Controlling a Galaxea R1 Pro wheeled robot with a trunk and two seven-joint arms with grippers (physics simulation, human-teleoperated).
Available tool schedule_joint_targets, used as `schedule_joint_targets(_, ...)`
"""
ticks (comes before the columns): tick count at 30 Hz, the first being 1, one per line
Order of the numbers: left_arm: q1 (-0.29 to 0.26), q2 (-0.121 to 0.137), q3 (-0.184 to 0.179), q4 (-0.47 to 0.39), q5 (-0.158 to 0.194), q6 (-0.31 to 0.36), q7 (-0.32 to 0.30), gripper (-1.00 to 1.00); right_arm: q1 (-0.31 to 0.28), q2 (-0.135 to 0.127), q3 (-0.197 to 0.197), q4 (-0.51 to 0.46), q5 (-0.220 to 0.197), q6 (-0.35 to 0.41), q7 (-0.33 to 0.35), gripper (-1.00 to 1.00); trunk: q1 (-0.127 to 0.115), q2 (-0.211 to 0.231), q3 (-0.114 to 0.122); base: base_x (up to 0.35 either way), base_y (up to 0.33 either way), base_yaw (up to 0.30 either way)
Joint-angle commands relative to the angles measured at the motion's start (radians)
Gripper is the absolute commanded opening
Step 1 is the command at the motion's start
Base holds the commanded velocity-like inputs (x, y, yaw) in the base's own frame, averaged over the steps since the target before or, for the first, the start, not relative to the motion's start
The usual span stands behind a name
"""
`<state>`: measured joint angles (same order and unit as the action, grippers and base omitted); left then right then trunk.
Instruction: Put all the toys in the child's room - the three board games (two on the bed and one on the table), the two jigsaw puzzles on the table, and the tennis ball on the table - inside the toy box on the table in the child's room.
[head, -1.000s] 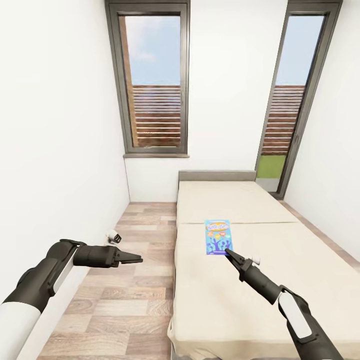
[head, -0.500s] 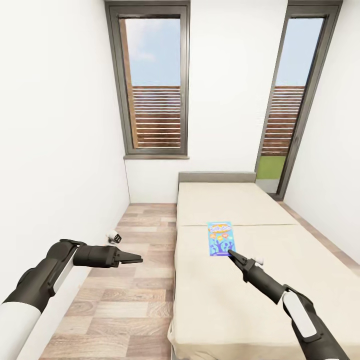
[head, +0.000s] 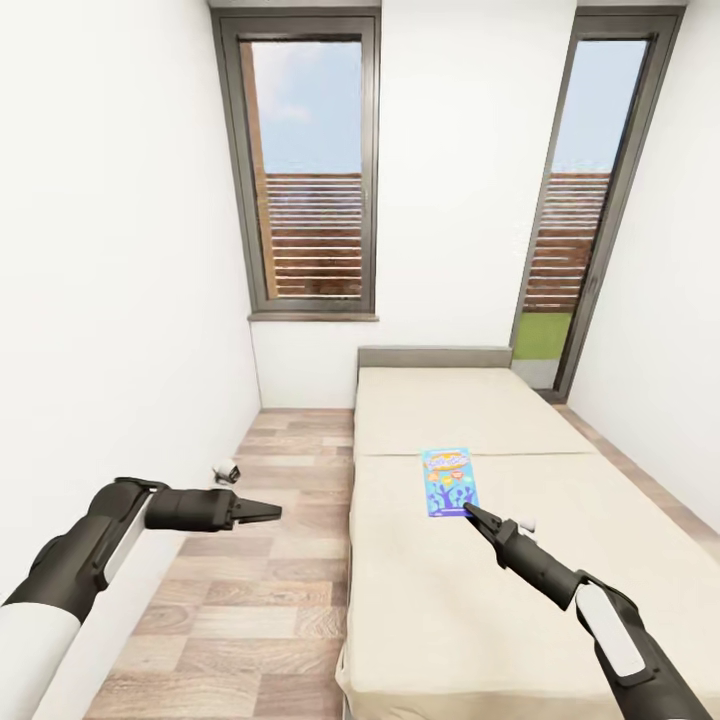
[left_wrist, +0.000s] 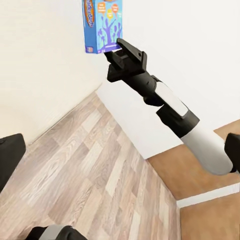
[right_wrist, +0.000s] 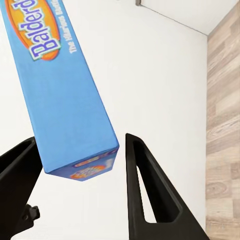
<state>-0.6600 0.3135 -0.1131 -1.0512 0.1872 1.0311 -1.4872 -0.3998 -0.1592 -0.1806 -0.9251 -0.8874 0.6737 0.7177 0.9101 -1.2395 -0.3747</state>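
Head view: you're facing the bed (head: 440, 600), beige two-part mattress, low grey headboard at 12 o'clock under two tall grey-framed windows. Small blue board game (head: 448, 481) is held up in your right claw, above the bed. Your right claw (head: 468, 509) points at 11 o'clock, tip just at the game's near edge at about 5 o'clock from the box, holding it. Your left claw (head: 270, 513) hangs over the wood-plank floor (head: 250, 600) beside the bed, pointing toward 3 o'clock, fingers look close together. Small white-and-dark object (head: 226, 471) at your left wrist is part of the arm.

Left wrist view: blue game (left_wrist: 101, 25) held up in front of the pale mattress, cartoon cover w/ purple tree figure. Right claw (left_wrist: 120, 56) sits right at the box's end, fingers apart, arm w/ white forearm trailing behind. Left claw's own fingers show only as dark corners; gap can't be told here.

Right wrist view: the game (right_wrist: 60, 100) fills the space ahead, lettering "Balderd…" on an orange oval. Its end sits between the two black fingers (right_wrist: 145, 195); claw is wide, box nearer the one finger. Held.
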Motion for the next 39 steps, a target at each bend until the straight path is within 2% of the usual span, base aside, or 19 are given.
schedule_joint_targets(1,-0.001,0.000,0.003,0.000,0.001,0.010,0.010,1.00,-0.001,0.000,-0.002,0.000,-0.002,0.005,0.001,-1.00,-0.004,0.007,0.002,0.000,0.000,0.109)
schedule_joint_targets(6,-0.001,-0.003,0.006,0.000,-0.001,0.010,0.042,1.00,-0.001,0.002,0.000,0.001,-0.002,0.004,-0.001,-1.00,-0.023,0.042,0.018,-0.056,0.000,0.219)
schedule_joint_targets(11,-0.001,-0.006,0.007,0.000,0.000,0.013,0.129,1.00,-0.001,0.004,0.001,0.003,-0.001,0.004,-0.007,-1.00,-0.042,0.077,0.033,-0.194,0.000,0.274)
schedule_joint_targets(14,-0.004,-0.005,0.007,-0.001,0.002,0.014,0.160,1.00,-0.001,0.003,0.001,0.003,-0.001,0.004,-0.009,-1.00,-0.054,0.098,0.043,-0.052,-0.002,0.282)
schedule_joint_targets(39,-0.006,-0.011,0.006,-0.001,-0.001,0.010,0.172,1.00,-0.001,0.005,0.002,0.003,-0.001,0.003,-0.009,-1.00,-0.150,0.273,0.121,-0.217,-0.198,0.289)
